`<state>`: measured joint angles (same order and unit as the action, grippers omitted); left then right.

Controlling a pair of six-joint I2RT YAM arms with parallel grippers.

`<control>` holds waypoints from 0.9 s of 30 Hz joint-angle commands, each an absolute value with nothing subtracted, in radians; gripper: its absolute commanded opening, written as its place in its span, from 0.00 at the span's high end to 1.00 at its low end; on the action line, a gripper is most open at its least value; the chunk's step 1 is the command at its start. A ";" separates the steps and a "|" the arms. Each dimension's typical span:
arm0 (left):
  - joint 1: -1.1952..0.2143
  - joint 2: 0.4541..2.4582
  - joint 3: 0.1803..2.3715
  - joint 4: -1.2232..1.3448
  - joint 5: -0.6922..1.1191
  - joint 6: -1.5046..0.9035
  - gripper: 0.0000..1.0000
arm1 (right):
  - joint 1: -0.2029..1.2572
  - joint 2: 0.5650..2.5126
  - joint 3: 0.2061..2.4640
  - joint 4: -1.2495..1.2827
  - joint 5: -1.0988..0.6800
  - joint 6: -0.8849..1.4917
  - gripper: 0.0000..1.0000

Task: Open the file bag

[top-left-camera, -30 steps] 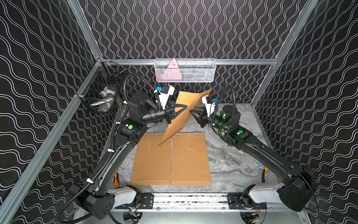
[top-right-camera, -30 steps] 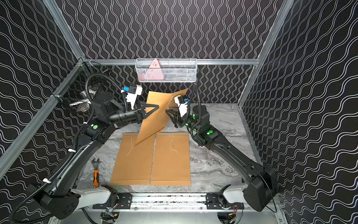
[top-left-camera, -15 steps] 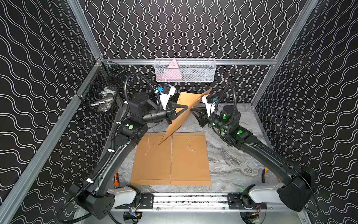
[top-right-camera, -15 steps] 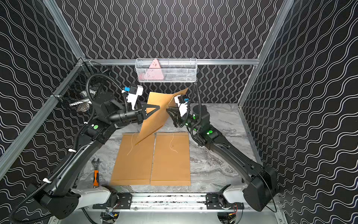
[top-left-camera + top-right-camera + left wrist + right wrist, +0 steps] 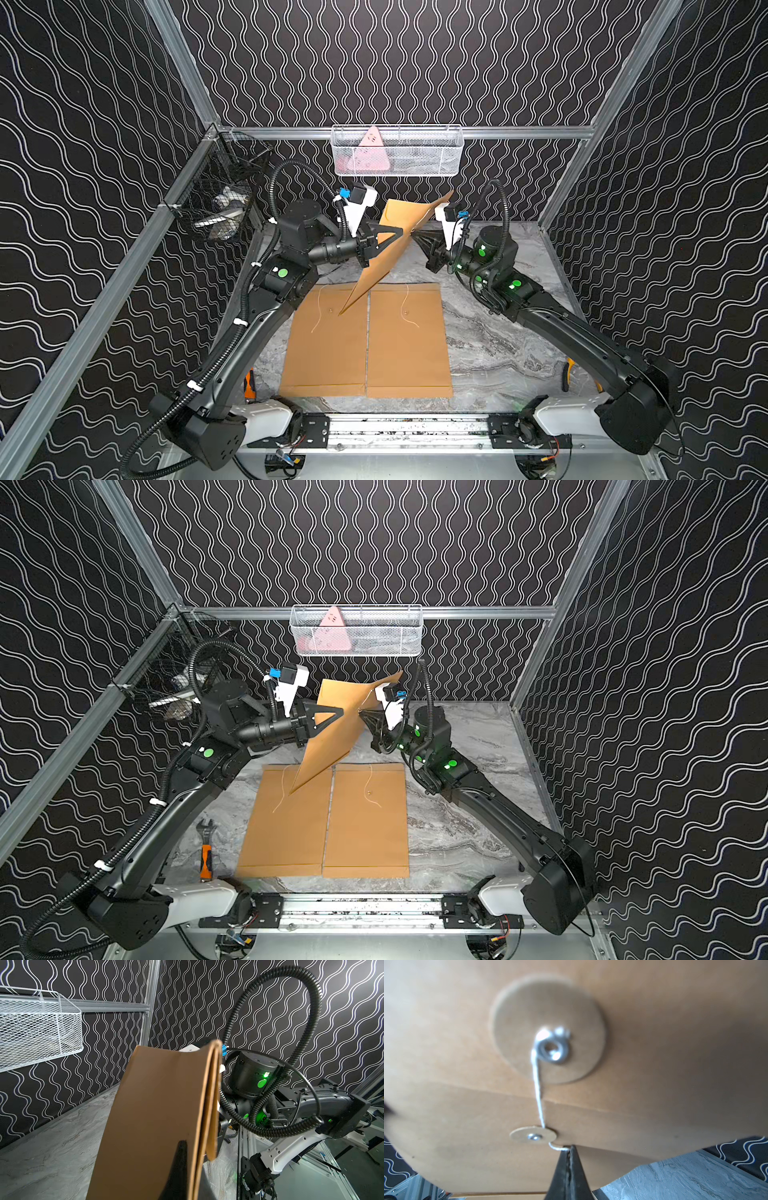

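A brown file bag (image 5: pixel 374 274) hangs tilted above the table, one lower corner close to the bags lying below. My left gripper (image 5: pixel 401 229) is shut on its upper part; in the left wrist view one dark finger (image 5: pixel 180 1167) lies against the bag's face (image 5: pixel 145 1115) and the other is hidden behind it. My right gripper (image 5: pixel 412 234) meets the bag from the opposite side. Seen from the right wrist, its tips (image 5: pixel 569 1148) are shut on the white string (image 5: pixel 537 1084), which runs from the flap's eyelet disc (image 5: pixel 548 1028) past the small lower disc (image 5: pixel 532 1136).
Two more brown file bags (image 5: pixel 328 340) (image 5: pixel 409 340) lie flat side by side on the marble table (image 5: pixel 498 332). On the back wall hangs a white wire basket (image 5: pixel 397 151), and a black one (image 5: pixel 220 199) on the left rail. An orange-handled wrench (image 5: pixel 206 854) lies front left.
My right gripper has shut, its tips now pinching the string at the bag's face. The left arm and the held bag have hardly moved.
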<state>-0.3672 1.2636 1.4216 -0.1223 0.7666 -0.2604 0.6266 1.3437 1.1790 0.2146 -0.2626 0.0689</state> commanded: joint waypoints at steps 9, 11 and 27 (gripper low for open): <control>-0.367 1.233 1.374 -0.062 0.717 -0.260 1.00 | 0.627 1.322 1.171 0.233 -0.194 0.113 1.00; -0.368 1.229 1.364 -0.054 0.710 -0.265 1.00 | 0.627 1.318 1.170 0.230 -0.183 0.118 1.00; -0.367 1.226 1.313 -0.037 0.668 -0.273 1.00 | 0.627 1.297 1.191 0.209 -0.243 0.120 1.00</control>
